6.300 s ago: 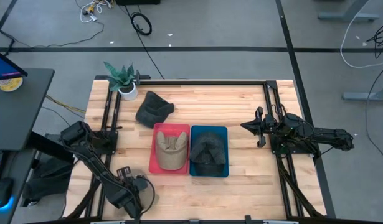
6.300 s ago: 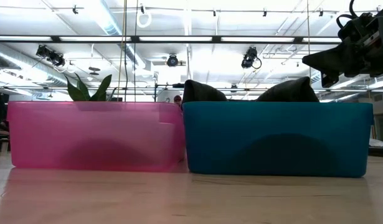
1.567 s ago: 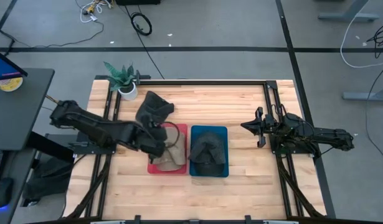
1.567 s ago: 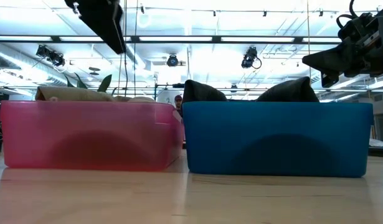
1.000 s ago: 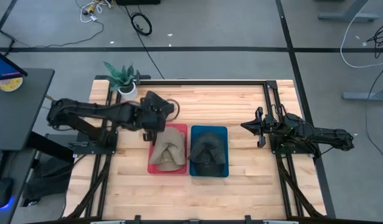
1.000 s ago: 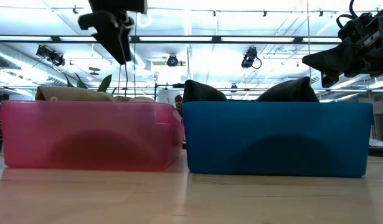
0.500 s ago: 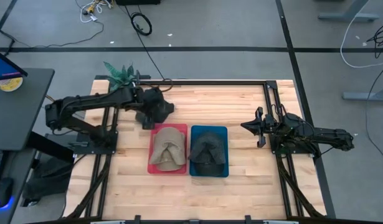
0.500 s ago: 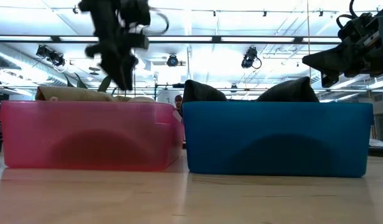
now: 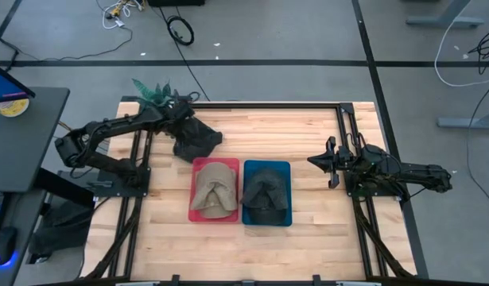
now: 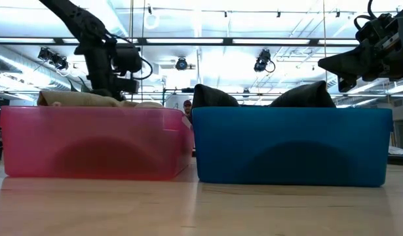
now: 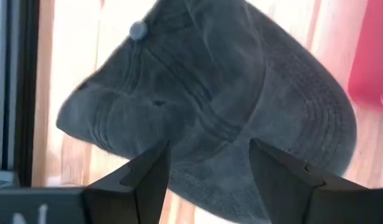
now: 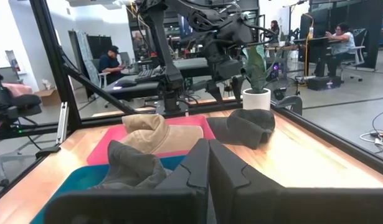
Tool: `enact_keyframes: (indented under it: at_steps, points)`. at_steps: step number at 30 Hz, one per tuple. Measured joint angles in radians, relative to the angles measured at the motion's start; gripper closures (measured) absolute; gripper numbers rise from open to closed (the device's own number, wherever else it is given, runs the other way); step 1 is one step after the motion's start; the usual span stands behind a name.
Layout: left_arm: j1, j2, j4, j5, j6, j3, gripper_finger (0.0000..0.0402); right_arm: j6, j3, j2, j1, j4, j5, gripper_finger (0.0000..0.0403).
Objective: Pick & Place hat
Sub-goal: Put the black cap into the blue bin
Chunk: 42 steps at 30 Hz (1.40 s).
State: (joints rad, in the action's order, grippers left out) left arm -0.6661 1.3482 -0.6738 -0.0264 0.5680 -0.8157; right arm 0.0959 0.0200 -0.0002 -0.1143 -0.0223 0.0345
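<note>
Potted plant (image 9: 154, 98) stands at the far left corner of the table (image 9: 308, 135), just beside the loose dark grey hat (image 9: 195, 136), with the pink bin (image 9: 195, 208) close in front. Count: three hats, one bare on the wood, one tan hat (image 9: 214, 187) in the pink bin, one dark hat (image 9: 265, 191) in the blue bin (image 9: 285, 220); two bins side by side. Left gripper (image 11: 207, 174) hovers over the loose hat, fingers spread, holding nothing; right gripper (image 9: 328, 162) waits at the right side, fingers pressed together.
</note>
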Motion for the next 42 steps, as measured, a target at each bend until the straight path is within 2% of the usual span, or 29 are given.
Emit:
enact_keyframes:
  at_steps: [4, 13, 22, 27, 33, 42]
  points:
    - [-0.027, 0.009, 0.032, 0.038, 0.001, 0.008, 0.0179, 0.000, 0.000, 0.000, 0.000, 0.000, 0.000, 0.0394]
    - [-0.024, 0.021, 0.065, 0.054, 0.025, 0.008, 0.0180, 0.000, 0.000, 0.000, 0.000, 0.000, 0.000, 0.0394]
    - [-0.024, 0.158, 0.072, 0.051, 0.028, 0.005, 0.0187, 0.000, 0.000, 0.000, 0.000, 0.000, 0.000, 0.0394]
    - [-0.023, 0.190, 0.083, 0.054, 0.018, 0.004, 0.0240, 0.000, 0.000, 0.000, 0.000, 0.000, 0.000, 0.0394]
    - [-0.024, 0.180, 0.078, 0.076, -0.006, 0.002, 0.0376, 0.000, 0.000, 0.000, 0.000, 0.000, 0.000, 0.0394]
    - [-0.026, 0.142, 0.094, 0.043, -0.068, -0.001, 0.0394, 0.000, 0.000, 0.000, 0.000, 0.000, 0.000, 0.0394]
